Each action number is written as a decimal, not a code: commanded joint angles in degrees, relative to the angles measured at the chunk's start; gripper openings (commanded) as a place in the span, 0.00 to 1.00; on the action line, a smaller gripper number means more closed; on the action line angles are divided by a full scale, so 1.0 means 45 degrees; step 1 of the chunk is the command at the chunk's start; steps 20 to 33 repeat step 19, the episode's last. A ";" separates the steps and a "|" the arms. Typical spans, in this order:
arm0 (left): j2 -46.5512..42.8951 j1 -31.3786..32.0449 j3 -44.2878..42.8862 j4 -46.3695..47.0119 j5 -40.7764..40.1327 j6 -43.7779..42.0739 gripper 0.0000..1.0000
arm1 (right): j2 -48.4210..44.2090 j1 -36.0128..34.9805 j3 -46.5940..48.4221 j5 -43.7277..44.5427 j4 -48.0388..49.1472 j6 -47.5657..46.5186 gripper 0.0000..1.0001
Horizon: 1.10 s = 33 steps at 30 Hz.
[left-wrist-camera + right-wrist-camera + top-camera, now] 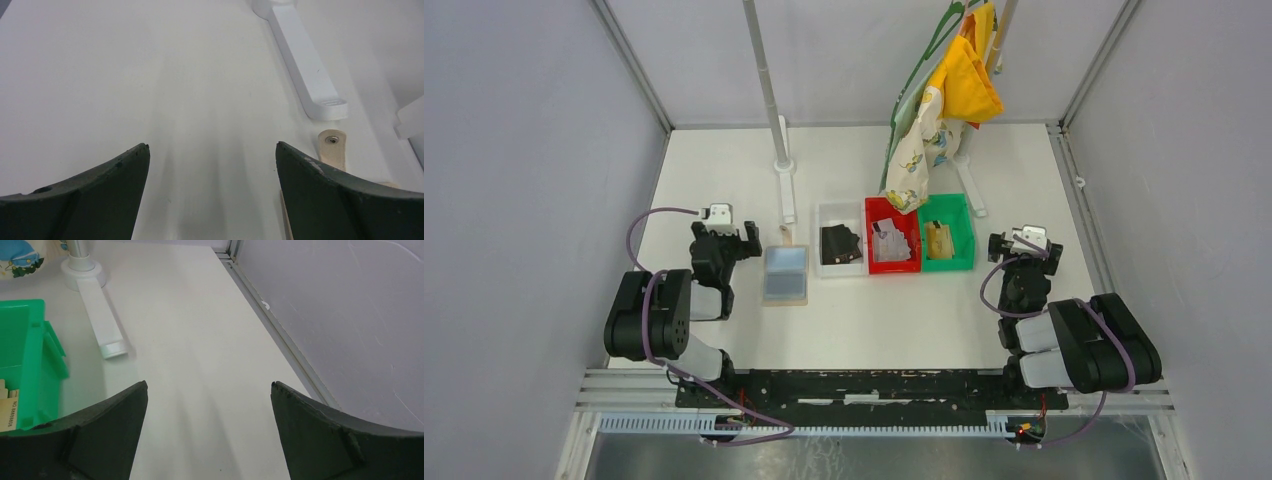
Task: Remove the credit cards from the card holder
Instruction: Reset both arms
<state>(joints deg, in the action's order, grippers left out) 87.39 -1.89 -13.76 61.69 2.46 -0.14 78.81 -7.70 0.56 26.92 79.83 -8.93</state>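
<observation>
The card holder (785, 274) lies flat on the table left of the bins, its pale blue-grey panel up and its tan strap tab (785, 235) pointing away. The tab also shows in the left wrist view (334, 150), just right of my fingers. Pale grey-white flat pieces that look like credit cards (890, 243) lie in the red bin (892, 265). My left gripper (724, 232) (212, 150) is open and empty, just left of the holder. My right gripper (1025, 245) (209, 387) is open and empty, right of the green bin.
A white bin (841, 268) holds a black lumpy object (840, 245). A green bin (959, 262) (25, 355) holds a small tan item (939, 241). Two white posts on flat feet (787, 195) (102, 315) stand behind. Yellow-and-white cloths (944, 110) hang at the back.
</observation>
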 commanded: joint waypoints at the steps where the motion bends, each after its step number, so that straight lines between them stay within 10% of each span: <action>1: 0.0022 -0.0065 -0.0126 0.0939 -0.0185 -0.0246 1.00 | -0.0146 0.0053 -0.1428 -0.0238 0.0485 -0.0010 0.98; 33: 0.0022 -0.0067 -0.0126 0.0939 -0.0194 -0.0250 1.00 | -0.0110 0.0059 -0.1429 -0.0336 0.0509 -0.0094 0.98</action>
